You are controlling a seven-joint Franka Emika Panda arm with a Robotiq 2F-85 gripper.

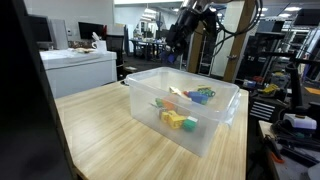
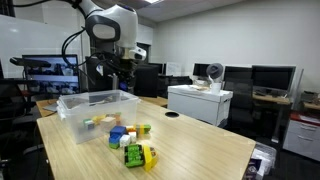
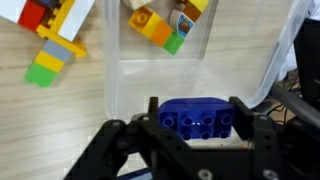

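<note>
My gripper [image 3: 195, 108] is shut on a blue toy brick [image 3: 197, 117], held by its two ends with the studs facing the camera. It hangs above a clear plastic bin [image 3: 112, 75] standing on a wooden table. In both exterior views the gripper [image 1: 178, 38] [image 2: 122, 62] is raised above the bin [image 1: 215, 125] [image 2: 70, 110]. Coloured bricks [image 1: 175, 118] lie inside the bin; in the wrist view an orange and yellow cluster [image 3: 160, 22] shows through it.
More bricks [image 2: 132, 143] lie on the wooden table [image 2: 190, 150] outside the bin, among them a red, white and green group [image 3: 55, 35]. A white cabinet [image 2: 198, 102] [image 1: 80, 68], desks with monitors and shelving stand around the table.
</note>
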